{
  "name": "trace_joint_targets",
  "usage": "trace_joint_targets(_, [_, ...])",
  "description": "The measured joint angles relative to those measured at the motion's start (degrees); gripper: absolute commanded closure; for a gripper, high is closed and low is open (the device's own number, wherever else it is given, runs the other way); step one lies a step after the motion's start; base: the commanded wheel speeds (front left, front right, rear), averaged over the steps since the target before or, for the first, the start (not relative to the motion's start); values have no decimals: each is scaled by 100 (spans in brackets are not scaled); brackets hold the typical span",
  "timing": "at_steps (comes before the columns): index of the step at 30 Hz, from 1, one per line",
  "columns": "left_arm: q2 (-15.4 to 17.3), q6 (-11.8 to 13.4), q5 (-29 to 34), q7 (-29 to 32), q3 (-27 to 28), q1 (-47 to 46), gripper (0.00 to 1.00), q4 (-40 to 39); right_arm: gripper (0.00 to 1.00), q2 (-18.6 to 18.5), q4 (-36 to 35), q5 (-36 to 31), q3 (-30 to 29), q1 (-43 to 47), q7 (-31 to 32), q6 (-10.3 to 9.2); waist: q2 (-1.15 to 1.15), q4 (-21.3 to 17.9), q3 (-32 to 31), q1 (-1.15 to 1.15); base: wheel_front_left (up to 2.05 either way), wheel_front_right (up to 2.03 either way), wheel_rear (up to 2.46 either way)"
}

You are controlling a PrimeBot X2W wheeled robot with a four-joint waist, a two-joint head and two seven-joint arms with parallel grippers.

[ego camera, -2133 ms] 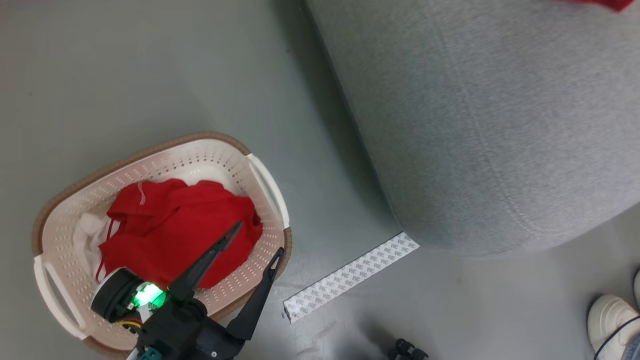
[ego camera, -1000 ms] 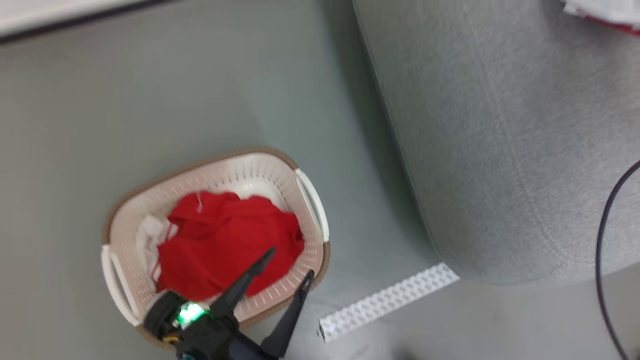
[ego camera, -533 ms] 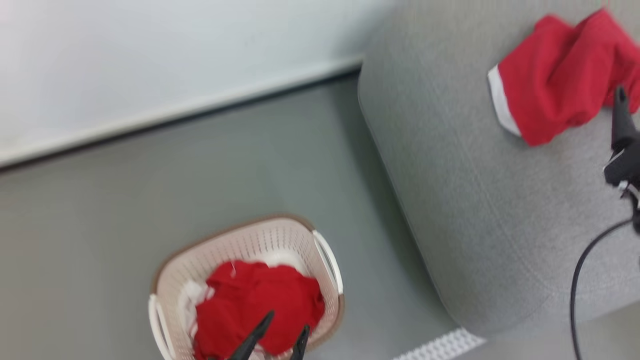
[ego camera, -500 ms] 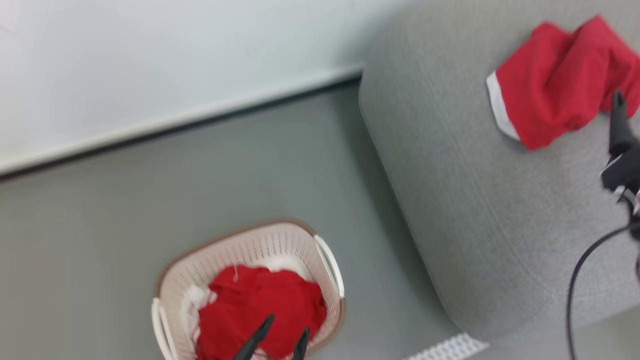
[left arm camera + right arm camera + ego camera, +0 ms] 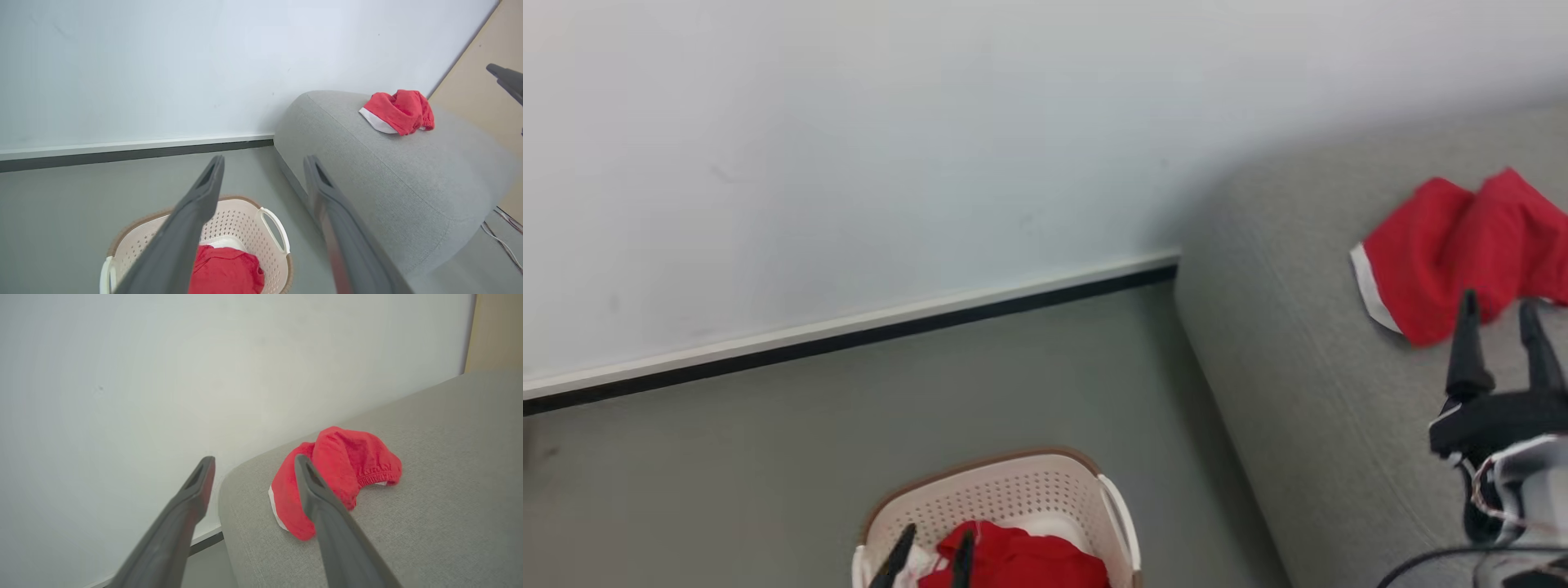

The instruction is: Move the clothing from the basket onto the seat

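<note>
More clothing (image 5: 1021, 563) waits in the basket (image 5: 1005, 490).
The left gripper (image 5: 938, 532) and right gripper (image 5: 1497, 300) gape empty; sink the left's fingers (image 5: 196, 212) deep into the heap before closing.

Seat (image 5: 408, 179): matt grey woven cloth, slightly rough
Clothing (image 5: 398, 110): soft red fabric
Basket (image 5: 245, 216): smooth cream perforated plastic
Floor (image 5: 768, 457): smooth, matt

The right tool (image 5: 1497, 298) has come in over the seat (image 5: 1298, 392), with red clothing (image 5: 1445, 253) now just beyond its fingertips.
</note>
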Motion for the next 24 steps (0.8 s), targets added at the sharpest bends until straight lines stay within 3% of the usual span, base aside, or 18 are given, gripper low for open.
trace_joint_targets(4, [-107,102,110,1,354,-2,0,31,0,700,-703,-445,-667,575,-13,0,1,306,-194,1,0,0,0])
trace_joint_targets(8, [-182,231,293,0,762,-83,0,74,0,1346,-1569,-1053,-956,1291,122,0,1,695,-396,1,0,0,0])
trace_joint_targets(15, [-76,62,728,0,1081,-235,0,192,0,1504,-2181,-1461,-394,2038,430,-1,1,1160,-658,1,0,0,0])
trace_joint_targets(21, [15,13,833,0,1459,-208,0,327,0,1515,-2251,-1370,156,2360,389,-1,2,1179,-810,1,0,0,0])
trace_joint_targets(24, [-24,123,896,0,1535,-136,0,339,0,1514,-2195,-1458,348,2530,392,-1,2,1116,-832,2,0,0,0])
